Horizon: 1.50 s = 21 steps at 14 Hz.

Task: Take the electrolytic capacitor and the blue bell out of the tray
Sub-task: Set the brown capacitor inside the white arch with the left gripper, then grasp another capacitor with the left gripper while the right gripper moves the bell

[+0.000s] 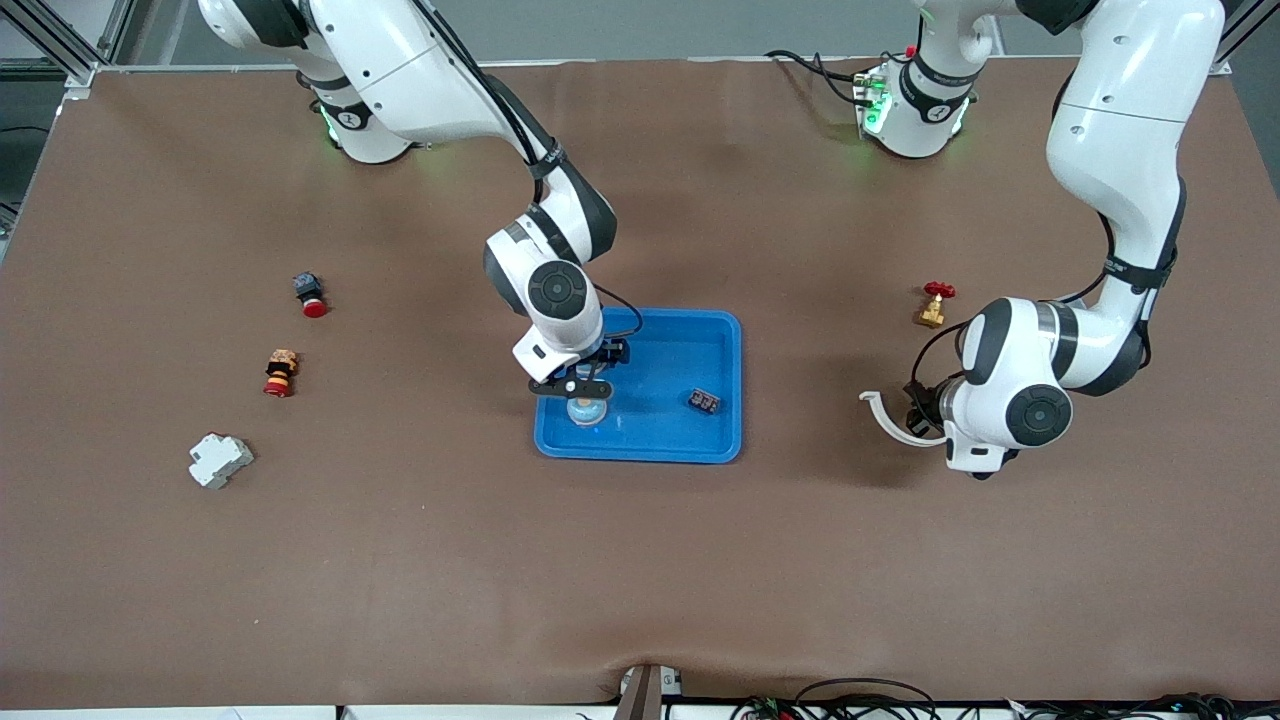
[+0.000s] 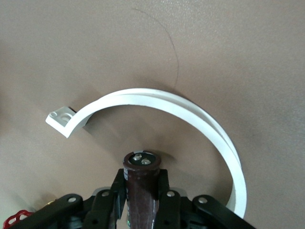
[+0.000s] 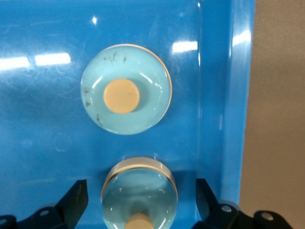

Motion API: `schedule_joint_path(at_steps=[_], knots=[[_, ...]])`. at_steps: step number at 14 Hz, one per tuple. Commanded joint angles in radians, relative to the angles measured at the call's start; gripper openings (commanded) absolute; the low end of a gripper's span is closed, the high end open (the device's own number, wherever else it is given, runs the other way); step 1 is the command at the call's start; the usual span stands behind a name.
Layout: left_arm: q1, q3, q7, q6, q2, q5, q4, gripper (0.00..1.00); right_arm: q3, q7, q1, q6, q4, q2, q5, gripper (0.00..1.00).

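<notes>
Capacitor (image 2: 141, 188) out of tray (image 1: 700, 450): dark brown cylinder, metal terminals on end, clamped between left gripper (image 2: 142, 198) fingers, over bare table toward left arm's end, above white curved plastic clip (image 2: 190, 112).

Bell (image 3: 139, 188) left: glossy pale-blue dome, tan button, in tray between wide-spread right gripper (image 3: 140, 202) fingers. A second dome like it sits beside it in tray.
</notes>
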Motion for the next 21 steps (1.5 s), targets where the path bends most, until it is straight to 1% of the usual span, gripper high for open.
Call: schedule_joint_path(at_steps=[1,2,3,5,6,7,9,10,12,13,14,17,18,21], knots=[[0.008,-0.011,0.009,0.01,-0.001,0.024,-0.011,0.4,-0.01,-0.008,0.013,0.002,0.014,0.009,0.006,0.71],[0.008,-0.011,0.009,0.009,-0.002,0.024,-0.011,0.84,-0.01,-0.008,0.013,0.002,0.014,0.009,0.006,0.61],[0.007,-0.011,0.009,0.007,-0.004,0.024,-0.009,1.0,-0.01,-0.008,0.013,0.007,0.014,0.009,0.006,0.52],[0.007,-0.011,0.01,-0.01,-0.027,0.024,0.0,1.0,-0.01,-0.008,0.014,0.013,0.014,0.012,0.006,0.3],[0.007,-0.014,0.01,-0.025,-0.053,0.024,0.005,1.0,-0.01,-0.008,0.016,0.013,0.014,0.012,0.006,0.24],[0.004,-0.02,0.007,-0.042,-0.076,0.024,0.02,1.0,-0.01,-0.006,0.016,0.013,0.016,0.012,0.008,0.2],[-0.004,-0.03,0.001,-0.089,-0.09,0.007,0.087,1.0,-0.01,-0.005,0.014,0.007,0.02,0.009,0.011,0.2],[-0.002,-0.056,-0.004,-0.12,-0.088,0.006,0.125,1.0,-0.01,-0.005,0.014,0.002,0.022,0.005,0.013,0.2],[-0.01,-0.098,-0.027,-0.132,-0.082,-0.02,0.172,1.0,-0.006,-0.005,0.013,-0.01,0.022,-0.008,0.016,0.18],[-0.013,-0.121,-0.069,-0.132,-0.074,-0.048,0.19,1.0,0.002,-0.005,0.011,-0.054,0.034,-0.015,0.016,0.16],[-0.033,-0.129,-0.127,-0.129,-0.059,-0.059,0.21,1.0,0.003,-0.005,0.002,-0.112,0.067,-0.034,0.017,0.16],[-0.129,-0.129,-0.26,-0.108,-0.019,-0.06,0.261,1.0,0.003,-0.015,-0.036,-0.305,0.167,-0.057,0.016,0.16],[-0.157,-0.13,-0.302,-0.067,-0.011,-0.062,0.264,1.0,0.003,-0.061,-0.056,-0.37,0.19,-0.08,0.017,0.16],[-0.228,-0.13,-0.46,0.029,0.028,-0.064,0.281,1.0,0.002,-0.254,-0.154,-0.478,0.191,-0.15,0.017,0.16]])
